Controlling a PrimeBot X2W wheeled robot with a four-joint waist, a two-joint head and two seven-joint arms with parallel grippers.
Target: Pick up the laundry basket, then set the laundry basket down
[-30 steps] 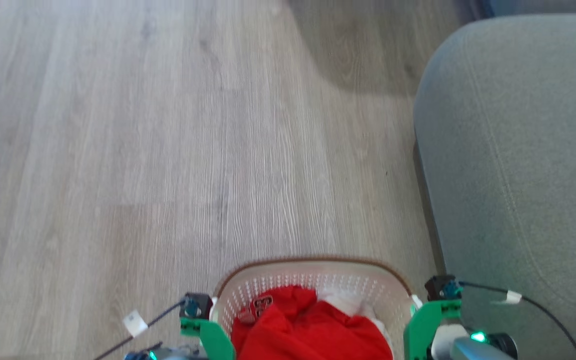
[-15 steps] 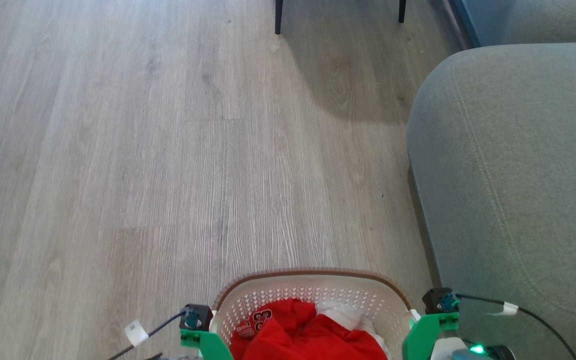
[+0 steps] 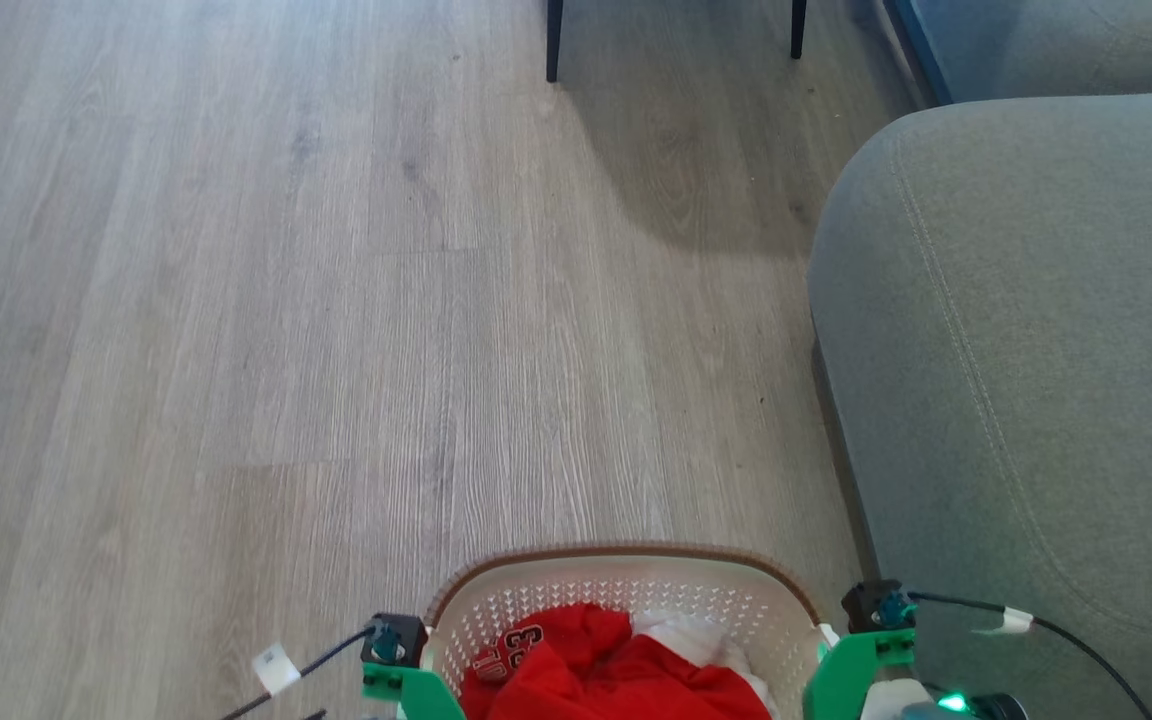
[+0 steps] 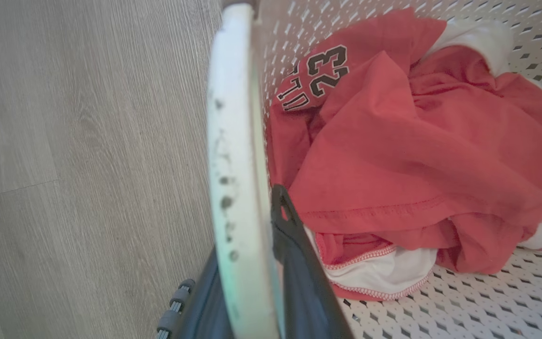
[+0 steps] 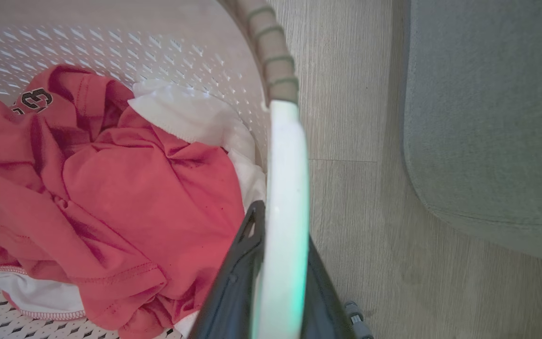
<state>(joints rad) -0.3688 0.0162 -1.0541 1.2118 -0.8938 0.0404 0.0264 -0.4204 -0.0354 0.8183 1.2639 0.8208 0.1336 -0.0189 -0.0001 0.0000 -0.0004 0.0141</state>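
Since the left jaws are closed tight on the left handle [image 4: 235,141] and the right jaws on the right handle [image 5: 286,188], one finger inside the rim and one outside each, I'd call the pick-up half pretty much done. Laundry basket [image 3: 636,590] is at the bottom centre of the head view, red and white clothes [image 3: 616,685] inside, sofa [image 3: 1036,350] just to its right, and it looks lifted off the floor [image 3: 286,300], but I can't tell for sure. Left to do: lower it and let go.

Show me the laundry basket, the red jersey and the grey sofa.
laundry basket [image 3: 626,550]: head view, brown far rim.
red jersey [image 4: 393,155]: left wrist view, middle of the cloth.
grey sofa [image 3: 1036,350]: head view, top of the cushion.
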